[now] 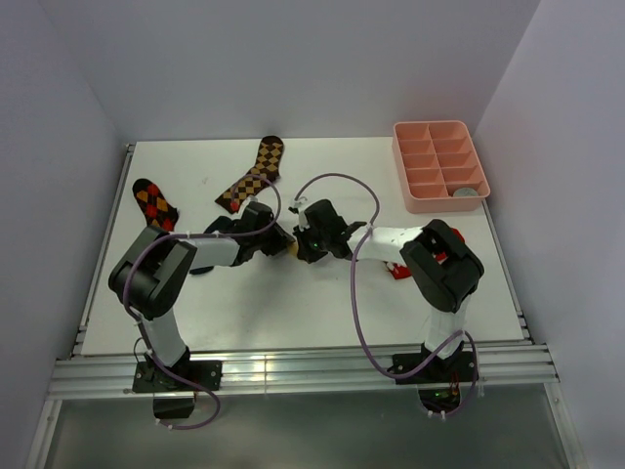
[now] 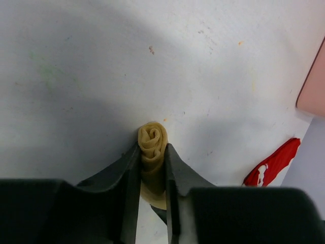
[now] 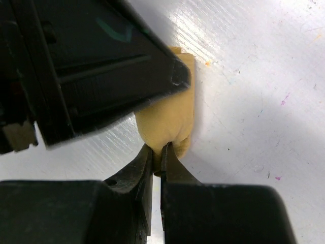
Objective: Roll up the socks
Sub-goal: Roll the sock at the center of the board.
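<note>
Left wrist: mustard sock, soft spiral roll, clamped in narrowed left gripper; right gripper, near-closed, nips fabric fold.

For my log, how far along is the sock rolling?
Done, maybe: a grey bundle sits in the near-right compartment of the pink tray, possibly a rolled sock. In hand: the mustard yellow sock is coiled into a roll, the left gripper clamping its sides and the right gripper pinching its end. Left: setting it down; a plain black sock still lies unrolled.
</note>
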Tool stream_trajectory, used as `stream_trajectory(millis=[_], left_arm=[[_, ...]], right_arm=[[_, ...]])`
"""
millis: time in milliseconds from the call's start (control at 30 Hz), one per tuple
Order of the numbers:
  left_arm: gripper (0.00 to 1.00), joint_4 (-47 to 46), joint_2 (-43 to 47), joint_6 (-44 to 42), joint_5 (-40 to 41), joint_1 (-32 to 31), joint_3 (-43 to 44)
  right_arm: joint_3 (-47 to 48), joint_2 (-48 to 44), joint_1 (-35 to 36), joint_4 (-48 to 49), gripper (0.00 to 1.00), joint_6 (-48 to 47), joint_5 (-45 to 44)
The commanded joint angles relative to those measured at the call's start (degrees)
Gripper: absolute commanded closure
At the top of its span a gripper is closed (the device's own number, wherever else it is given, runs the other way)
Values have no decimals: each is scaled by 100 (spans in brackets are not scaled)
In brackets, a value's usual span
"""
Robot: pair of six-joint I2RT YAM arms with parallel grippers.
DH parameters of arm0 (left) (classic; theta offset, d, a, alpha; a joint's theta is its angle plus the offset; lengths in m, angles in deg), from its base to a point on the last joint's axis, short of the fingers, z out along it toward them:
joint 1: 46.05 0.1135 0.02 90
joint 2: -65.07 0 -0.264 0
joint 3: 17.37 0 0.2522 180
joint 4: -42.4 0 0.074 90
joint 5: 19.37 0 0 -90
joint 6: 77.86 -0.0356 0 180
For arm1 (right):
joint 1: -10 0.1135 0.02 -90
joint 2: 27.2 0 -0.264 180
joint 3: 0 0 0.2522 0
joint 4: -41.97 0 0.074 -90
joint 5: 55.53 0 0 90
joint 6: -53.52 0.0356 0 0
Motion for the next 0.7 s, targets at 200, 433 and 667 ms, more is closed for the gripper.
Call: stream_trajectory(millis=[200,433,667], left_arm=[[100,572,-234,-180,324,-81,62],[100,1117,-154,-453,605,-222,405],[100,1513,-181,-576,737,-240,607]], right_arm=[[-209,-50,-74,-419,97,170,-42],[-341,-551,-12,-59,56,144,-508],[-499,-973,67,240,49,-14,-728]])
